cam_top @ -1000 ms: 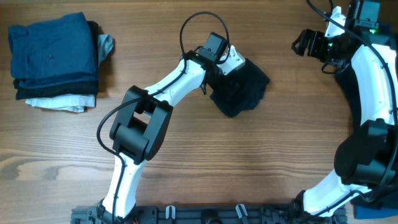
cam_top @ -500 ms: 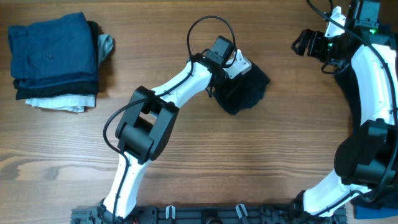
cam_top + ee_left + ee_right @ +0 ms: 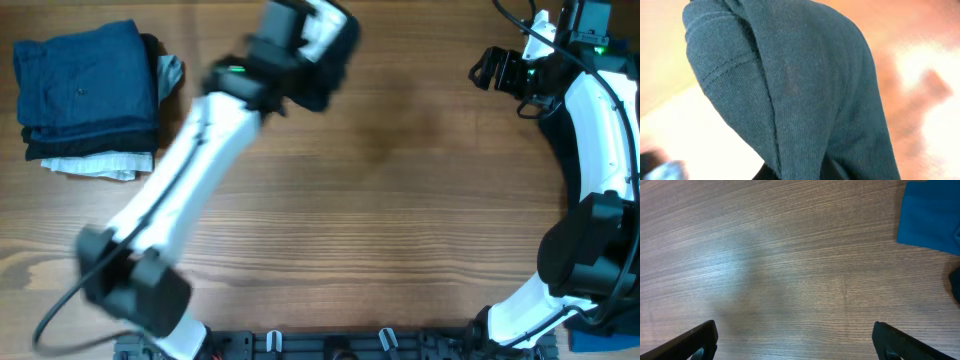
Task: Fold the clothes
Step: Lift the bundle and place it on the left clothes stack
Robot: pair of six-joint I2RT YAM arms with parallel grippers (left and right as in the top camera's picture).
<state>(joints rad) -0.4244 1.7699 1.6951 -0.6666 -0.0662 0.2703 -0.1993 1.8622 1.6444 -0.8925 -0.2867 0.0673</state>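
While left jaws clamp navy shirt (image 3: 805, 90), right jaws gape wide

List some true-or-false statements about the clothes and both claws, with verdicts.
1. The left claw grips the dark shirt. True.
2. The right claw is shut on a blue cloth. False: it is open above the table and holds nothing.
3. The folded pile has blue on top. True.
4. The dark shirt lies on the folded pile. False: it hangs from the left claw, apart from the pile.
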